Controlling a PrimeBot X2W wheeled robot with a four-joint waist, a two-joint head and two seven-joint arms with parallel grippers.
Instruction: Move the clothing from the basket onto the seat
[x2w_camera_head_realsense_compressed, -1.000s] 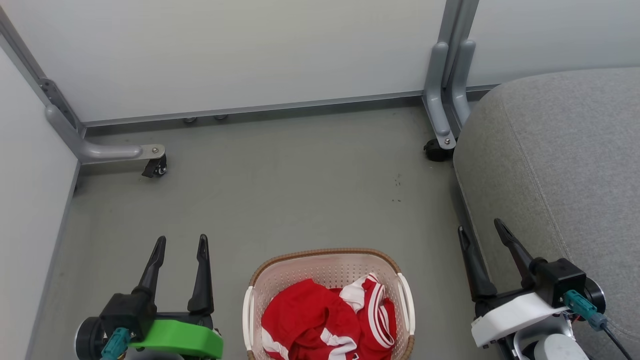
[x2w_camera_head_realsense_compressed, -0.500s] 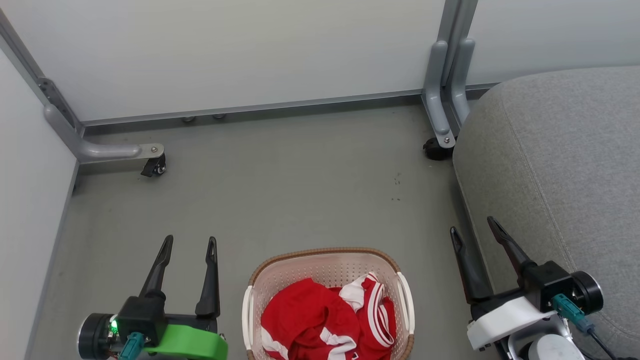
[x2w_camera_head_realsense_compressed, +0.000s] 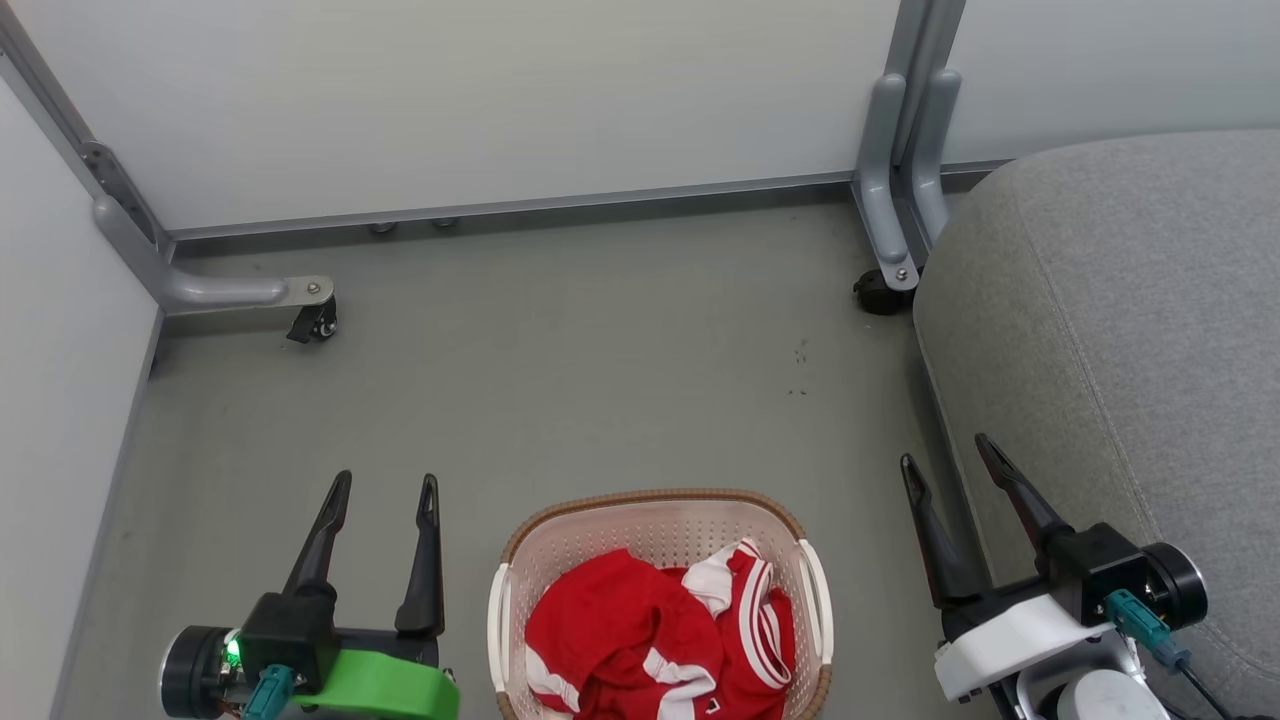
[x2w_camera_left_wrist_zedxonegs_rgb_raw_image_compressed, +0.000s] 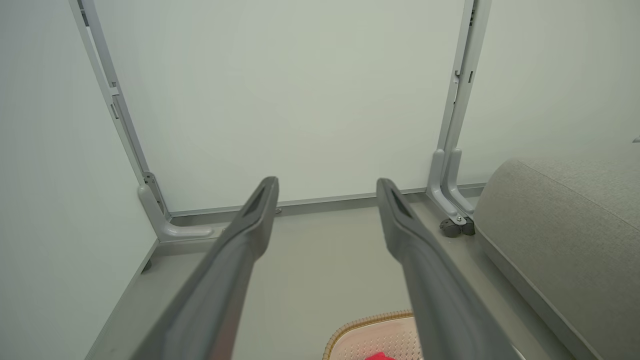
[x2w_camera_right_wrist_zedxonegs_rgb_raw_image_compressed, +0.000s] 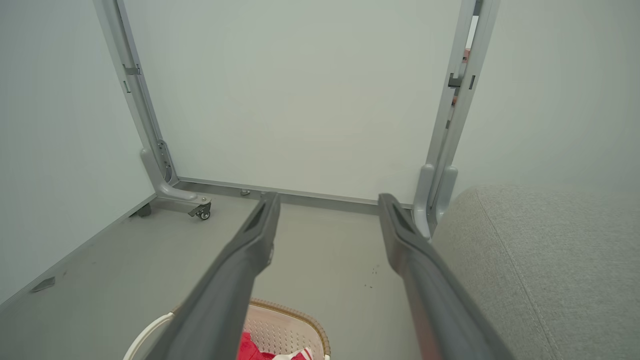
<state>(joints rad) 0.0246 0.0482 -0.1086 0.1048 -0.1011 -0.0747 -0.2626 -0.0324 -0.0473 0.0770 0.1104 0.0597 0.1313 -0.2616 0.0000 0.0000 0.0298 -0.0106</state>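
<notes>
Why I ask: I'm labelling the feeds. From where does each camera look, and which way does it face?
Head view: on the head, facing forward and down at floor, basket, clothing and seat; left pincer and right pincer show, both open.
Left wrist view: on the left wrist, facing the wall panel along its own fingers.
Right wrist view: on the right wrist, likewise along its own fingers.
Shared: both wrist views catch the basket rim and seat.

Clothing (x2w_camera_head_realsense_compressed: 600, 620): red, white stripe trim. Basket (x2w_camera_head_realsense_compressed: 650, 525): cream, perforated, brown woven-look rim. Seat (x2w_camera_head_realsense_compressed: 1130, 300), beside right gripper (x2w_camera_head_realsense_compressed: 945, 451): grey fabric. Floor (x2w_camera_head_realsense_compressed: 600, 350): dull grey-green. Left gripper (x2w_camera_head_realsense_compressed: 386, 480) base green, right white; fingers (x2w_camera_head_realsense_compressed: 422, 560) dark.
</notes>
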